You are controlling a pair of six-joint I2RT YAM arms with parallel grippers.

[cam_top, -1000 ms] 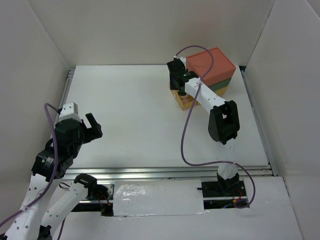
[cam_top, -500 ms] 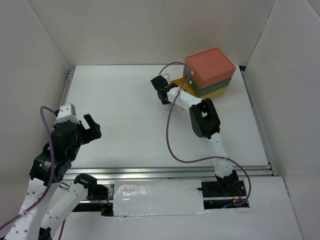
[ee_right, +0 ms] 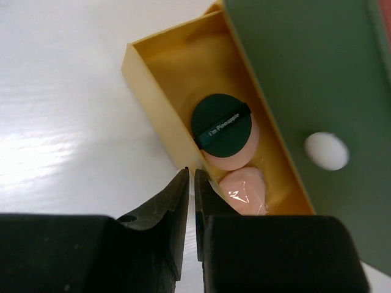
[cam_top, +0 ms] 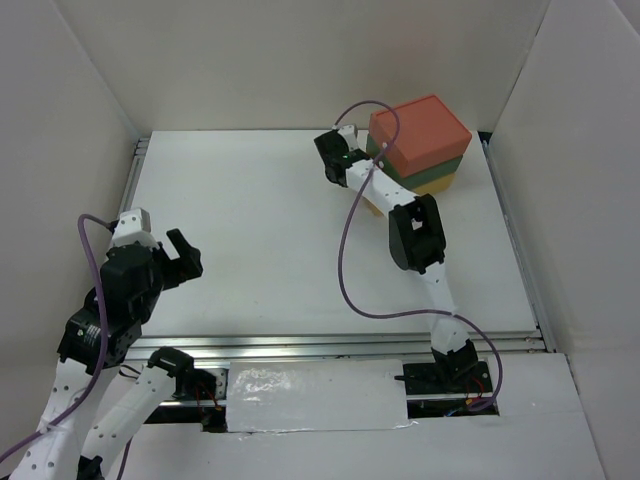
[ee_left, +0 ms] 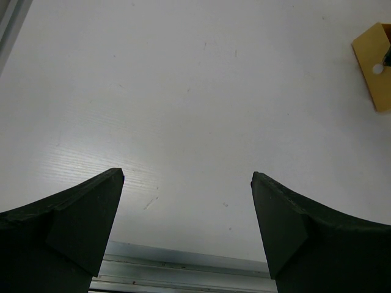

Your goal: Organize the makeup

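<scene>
In the right wrist view the yellow bottom drawer [ee_right: 157,91] stands pulled out. Inside lie a dark green disc [ee_right: 220,122] on top of a peach round compact [ee_right: 235,160], and a second peach compact [ee_right: 244,186] beside it. My right gripper [ee_right: 190,176] is shut, its tips against the outside of the drawer's front wall, with nothing clearly held. In the top view it [cam_top: 334,158] sits at the box's left side. My left gripper [cam_top: 188,256] is open and empty above bare table [ee_left: 186,177]. Palettes and tubes are out of view.
The orange-green-yellow drawer box [cam_top: 420,130] stands at the back right. Its green drawer front [ee_right: 305,73] with a white knob [ee_right: 327,151] is closed above the yellow drawer. The left wrist view shows the yellow drawer [ee_left: 369,85] far off. White walls enclose the table.
My right gripper swung left away from the box, then back toward it. Less of the yellow drawer shows from above than one second ago. The left arm barely moved.
</scene>
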